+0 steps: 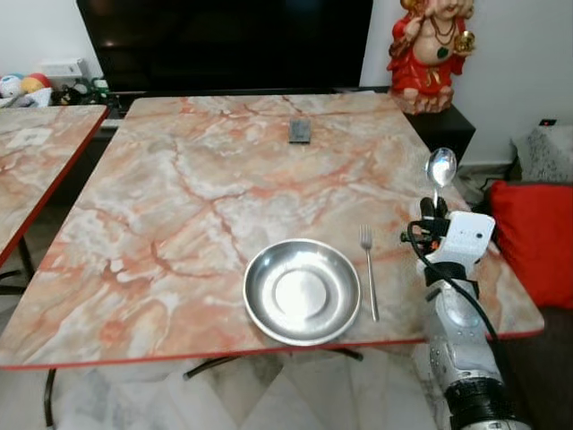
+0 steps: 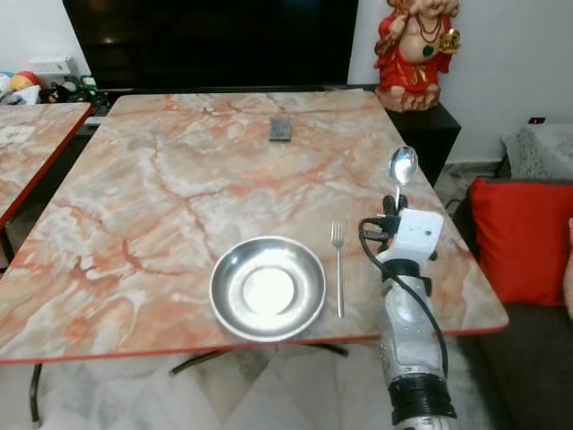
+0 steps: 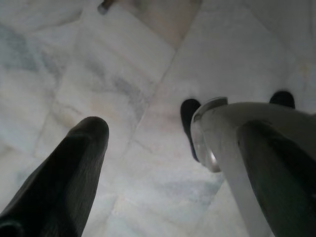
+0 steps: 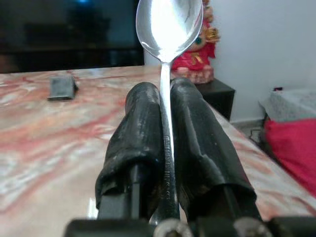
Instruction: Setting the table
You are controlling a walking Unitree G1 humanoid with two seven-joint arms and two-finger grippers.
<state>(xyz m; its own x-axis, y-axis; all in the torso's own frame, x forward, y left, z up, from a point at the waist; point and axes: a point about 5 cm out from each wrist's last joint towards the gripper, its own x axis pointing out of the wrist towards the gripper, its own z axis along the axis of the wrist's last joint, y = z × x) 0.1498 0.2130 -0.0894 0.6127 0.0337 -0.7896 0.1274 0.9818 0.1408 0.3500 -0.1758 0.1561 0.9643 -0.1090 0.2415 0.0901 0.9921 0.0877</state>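
Note:
A round steel plate (image 1: 303, 292) lies near the front edge of the marble table (image 1: 179, 188). Just right of it a fork (image 1: 368, 269) lies with its tines pointing away from me. My right gripper (image 1: 435, 211) hovers over the table's right edge, right of the fork, shut on the handle of a steel spoon (image 1: 440, 167). The spoon (image 4: 169, 24) stands upright with its bowl on top, the handle pinched between the black fingers (image 4: 143, 128). My left gripper (image 3: 148, 148) hangs over the pale floor with its fingers spread apart.
A small dark flat object (image 1: 300, 131) lies at the table's far middle. A red and gold statue (image 1: 430, 49) stands on a dark cabinet behind the right corner. A red cushion (image 1: 535, 242) sits right of the table, and a second marble table (image 1: 36, 152) stands on the left.

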